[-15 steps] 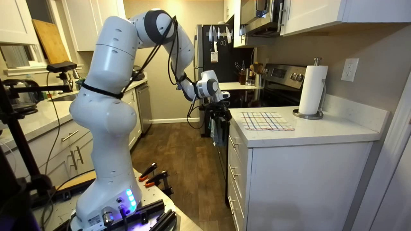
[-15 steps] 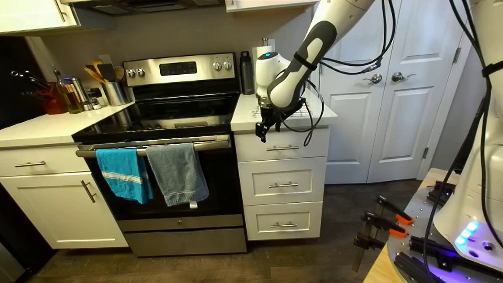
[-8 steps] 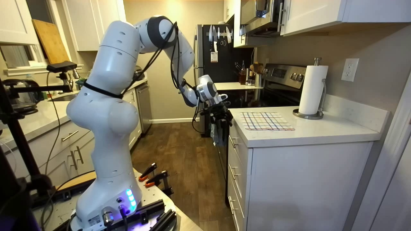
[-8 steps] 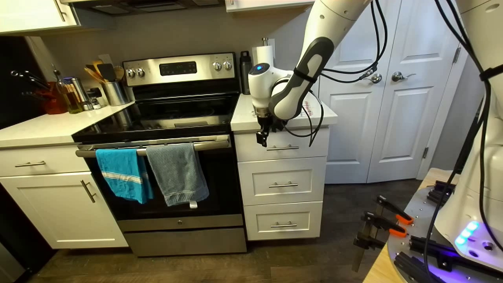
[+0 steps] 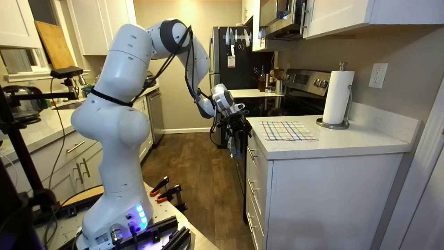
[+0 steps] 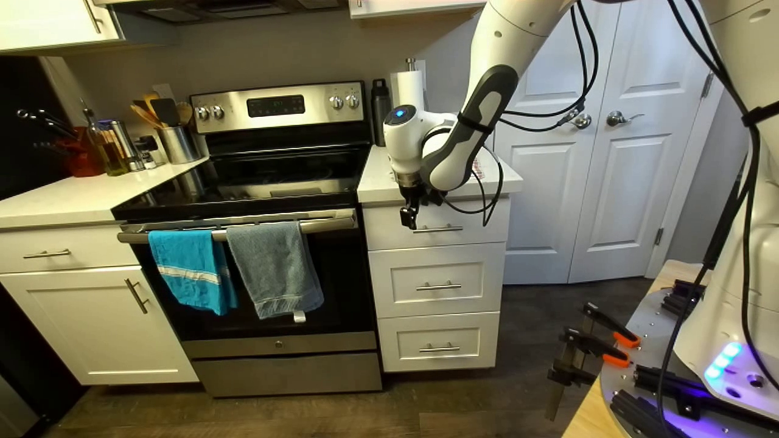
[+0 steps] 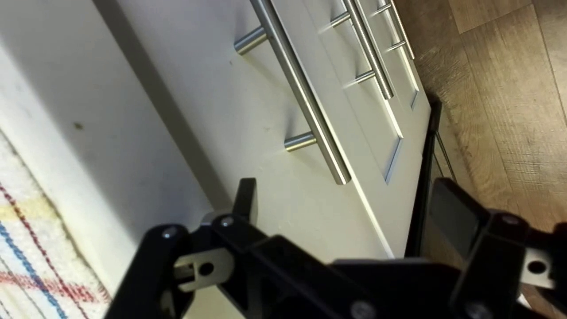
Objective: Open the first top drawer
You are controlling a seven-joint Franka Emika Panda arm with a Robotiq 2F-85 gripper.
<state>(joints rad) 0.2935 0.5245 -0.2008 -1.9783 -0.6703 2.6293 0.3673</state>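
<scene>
The first top drawer (image 6: 478, 222) is shut, with a flat white front and a horizontal metal bar handle (image 6: 437, 229). Its inner box is hidden. It also shows in an exterior view (image 5: 256, 146) and in the wrist view (image 7: 221, 88), where its handle (image 7: 305, 95) runs diagonally above my jaws. My gripper (image 7: 347, 199) is open and empty. Its fingers are spread wide, with the drawer front behind the gap, and the handle's near end lies just beyond the fingertips. In both exterior views my gripper (image 6: 409, 217) (image 5: 248, 133) is by the drawer's stove-side end, pointing down.
A white counter (image 5: 350, 142) with a checked cloth (image 5: 288, 131) and a paper towel roll (image 5: 338, 97) is above the drawer. Two lower drawers (image 6: 438, 271) are below. The stove (image 6: 274, 207) with towels (image 6: 274, 267) on its oven handle stands beside it.
My gripper has moved down beside the top drawer's front, and the hand has tilted. The arm's upper links have lowered a little. The drawer has not moved.
</scene>
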